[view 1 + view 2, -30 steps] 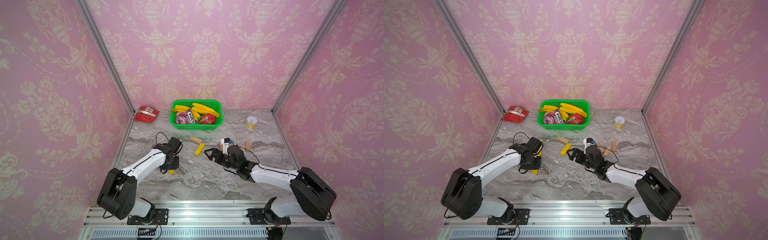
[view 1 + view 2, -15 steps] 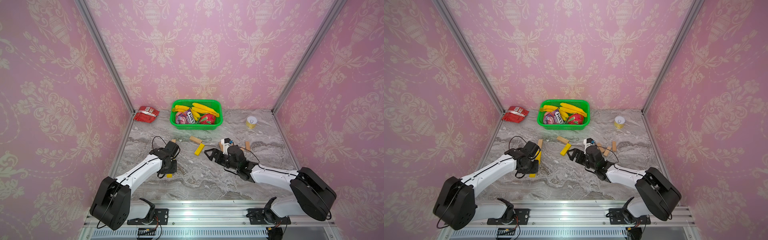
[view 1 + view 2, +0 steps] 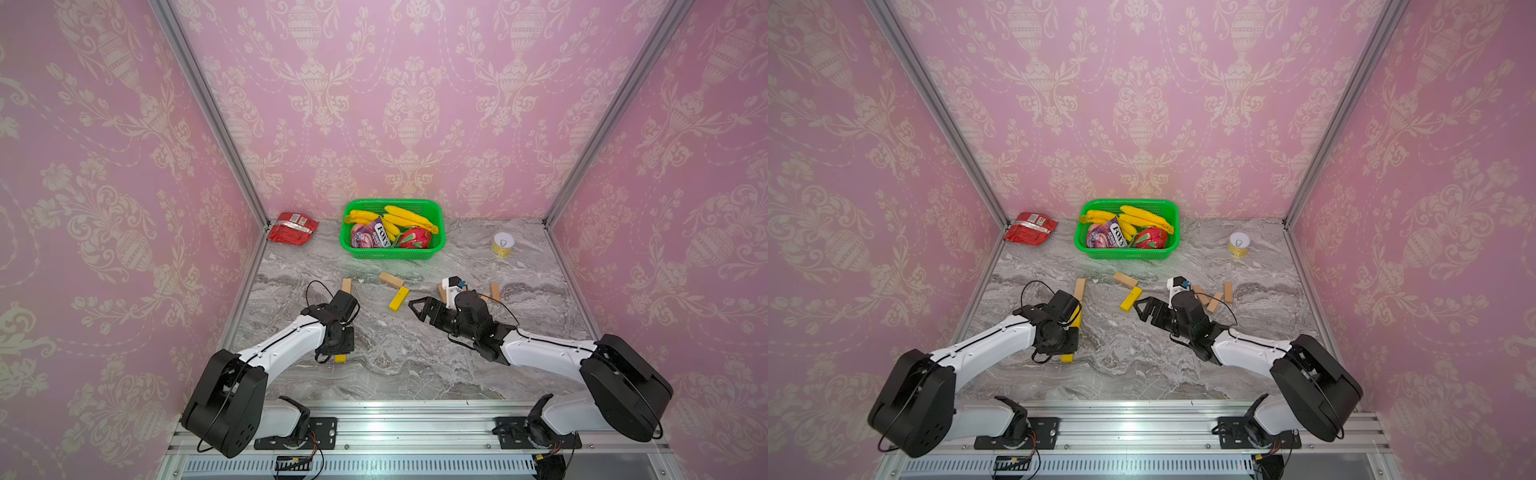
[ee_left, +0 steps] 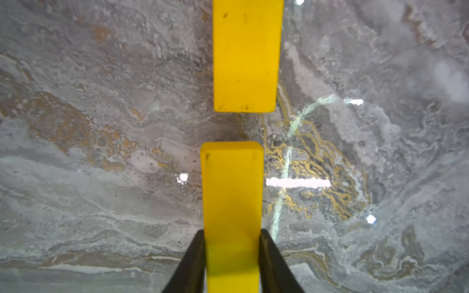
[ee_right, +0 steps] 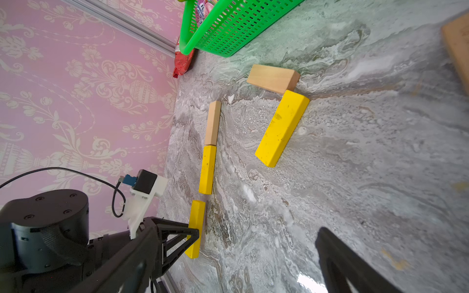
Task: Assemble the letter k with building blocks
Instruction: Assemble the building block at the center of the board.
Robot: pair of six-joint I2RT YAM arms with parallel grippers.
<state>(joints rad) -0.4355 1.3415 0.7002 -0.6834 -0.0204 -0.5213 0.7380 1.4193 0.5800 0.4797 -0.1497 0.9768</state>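
The left gripper point(image 4: 232, 232) is clamped on the long sides of a bright yellow rectangular wooden block point(image 4: 232, 190), around the middle of its length. Whether that block rests on the grey marbled worktop point(image 4: 101, 152) or hangs just above it, I cannot tell.

Straight ahead of it lies another yellow rectangular block point(image 4: 246, 55), flat on the worktop, and beyond that a plain tan wooden block point(image 5: 213, 123) butts against its far end. These 3 blocks form the stem of the letter k, which runs from the robot's side towards the green plastic basket point(image 3: 390, 254).

The held block's long axis is nearly parallel to that line. It sits a shade to 1 side of it, and a strip of bare worktop separates the 2 yellow ends. As I judge it, the coming move is a short slide along the block's own length, away from the robot, with a slight sideways correction until the ends touch.

The left arm is already on the block. The right gripper point(image 3: 419, 309) is empty, its jaws spread wide. It hovers well apart from the stem, near the slanted yellow block point(image 3: 399, 299) and the slanted tan wooden block point(image 3: 391, 279), which meet at a corner.
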